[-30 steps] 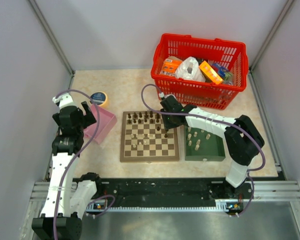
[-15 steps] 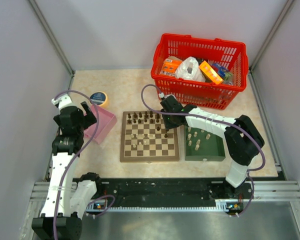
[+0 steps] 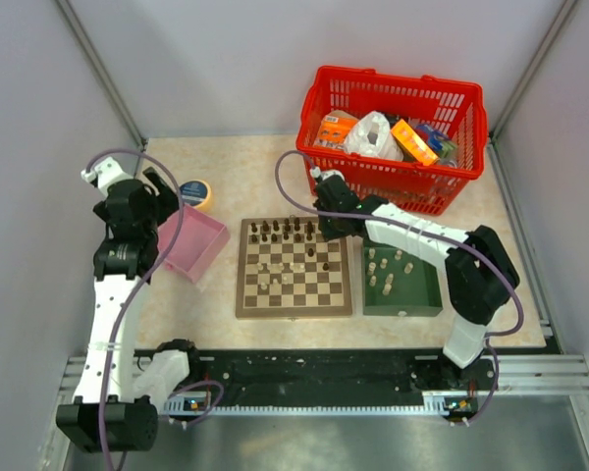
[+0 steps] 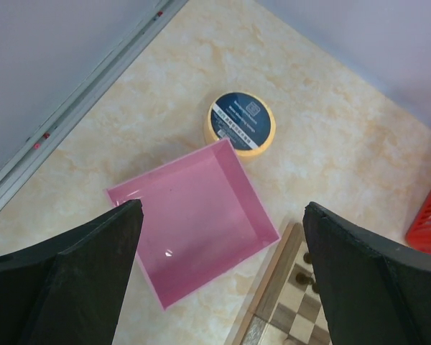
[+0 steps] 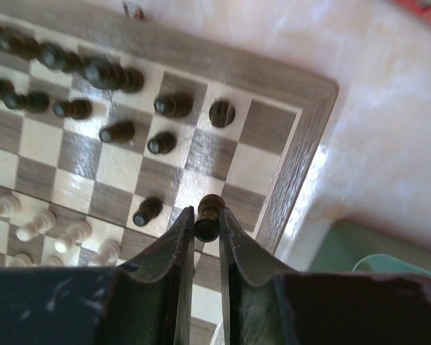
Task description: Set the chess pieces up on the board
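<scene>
The board (image 3: 294, 304) lies mid-table with several dark pieces (image 3: 280, 232) along its far rows and a few pale pieces (image 3: 273, 280) near the middle. My right gripper (image 5: 205, 224) is shut on a dark brown chess piece (image 5: 208, 215) and holds it above the board's far right corner (image 5: 302, 129); in the top view it is at the board's far right edge (image 3: 326, 234). More pale pieces (image 3: 385, 267) stand in the green tray (image 3: 402, 302). My left gripper (image 4: 223, 287) is open and empty above the pink box (image 4: 194, 223), left of the board (image 4: 287, 316).
A red basket (image 3: 393, 192) full of packets stands at the back right. A yellow tape roll (image 3: 194, 193) lies behind the pink box (image 3: 194, 245); it also shows in the left wrist view (image 4: 240, 123). Grey walls close the table's left, right and back.
My left arm has swung back and left, away from the pink box. My right gripper has shifted slightly toward the board's far edge with the dark piece.
</scene>
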Available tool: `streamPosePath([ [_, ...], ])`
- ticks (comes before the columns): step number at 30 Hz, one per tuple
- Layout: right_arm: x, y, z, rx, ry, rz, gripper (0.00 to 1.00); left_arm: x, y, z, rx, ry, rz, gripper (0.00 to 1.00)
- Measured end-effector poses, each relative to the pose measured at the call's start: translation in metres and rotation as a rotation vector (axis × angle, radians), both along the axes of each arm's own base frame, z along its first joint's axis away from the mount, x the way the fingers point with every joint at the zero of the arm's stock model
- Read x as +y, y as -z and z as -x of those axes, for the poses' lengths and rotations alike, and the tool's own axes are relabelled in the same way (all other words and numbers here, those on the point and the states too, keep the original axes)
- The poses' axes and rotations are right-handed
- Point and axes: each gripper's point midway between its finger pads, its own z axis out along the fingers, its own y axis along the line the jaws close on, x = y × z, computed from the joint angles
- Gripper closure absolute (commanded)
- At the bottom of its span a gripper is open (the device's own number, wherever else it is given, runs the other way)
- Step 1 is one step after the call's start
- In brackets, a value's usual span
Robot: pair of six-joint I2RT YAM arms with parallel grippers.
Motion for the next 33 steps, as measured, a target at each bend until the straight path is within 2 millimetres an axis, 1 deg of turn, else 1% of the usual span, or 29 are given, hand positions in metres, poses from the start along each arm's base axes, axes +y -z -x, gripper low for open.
streamPosePath([
  [3, 0.001, -0.013, -0.015, -0.045, 0.016, -0.014, 0.88, 0.005, -0.007, -0.009, -0.028, -0.05, 0.022, 0.01],
  [6, -0.005, -0.015, -0.03, -0.068, 0.044, -0.012, 0.88, 0.005, -0.001, -0.011, -0.047, -0.076, 0.061, 0.01],
  [8, -0.01, -0.01, -0.035, -0.065, 0.061, -0.005, 0.89, 0.001, 0.01, -0.01, -0.063, -0.065, 0.083, 0.01],
  [10, -0.015, -0.004, -0.04, -0.057, 0.076, 0.003, 0.88, -0.003, 0.024, -0.004, -0.058, -0.05, 0.099, 0.01],
  [12, -0.018, 0.001, -0.043, -0.05, 0.086, 0.009, 0.88, -0.005, 0.034, 0.003, -0.05, -0.041, 0.103, 0.01],
  [13, -0.02, 0.004, -0.044, -0.045, 0.09, 0.012, 0.88, -0.005, 0.034, 0.005, -0.053, -0.04, 0.101, 0.01],
  [18, -0.021, 0.012, -0.049, -0.039, 0.098, 0.013, 0.88, -0.005, 0.024, 0.006, -0.091, -0.03, 0.086, 0.01],
  [27, -0.018, 0.023, -0.056, -0.035, 0.093, 0.004, 0.87, -0.007, 0.026, 0.003, -0.084, -0.013, 0.089, 0.01],
  [33, -0.015, 0.023, -0.059, -0.039, 0.086, -0.012, 0.86, -0.008, 0.027, 0.002, -0.083, -0.01, 0.09, 0.01],
])
